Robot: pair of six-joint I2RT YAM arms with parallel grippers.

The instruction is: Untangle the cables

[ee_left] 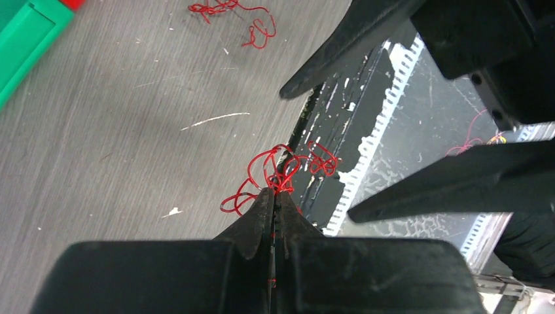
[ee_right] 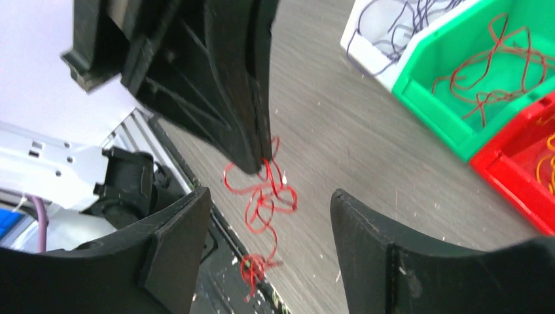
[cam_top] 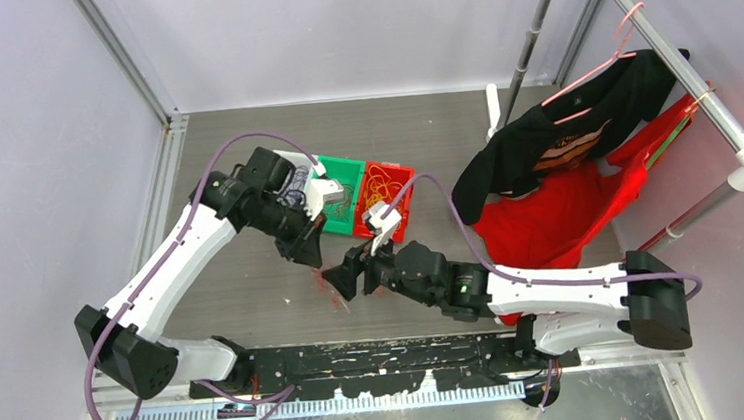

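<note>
- My left gripper [ee_left: 275,195]: fingers pinched tight on the thin red wiry cable tangle [ee_left: 280,173], held up over the grey wood-grain table [ee_left: 98,131].
- The tangle hangs from that pinch, with its long axis running down and away.
- My right gripper [ee_right: 268,201]: jaws spread, one on either side of the hanging loops, neither touching.
- Judgement: the right is the free hand, placed to take the lower end.

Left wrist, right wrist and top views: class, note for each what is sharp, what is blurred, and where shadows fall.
Left wrist view: red cables at the shut left claw are sharp; the claw's near body is a soft dark mass. Right wrist view: the right claw looks dark and slightly blurred, the table evenly lit. Top view: flat light, only soft shadows on the table.
</note>
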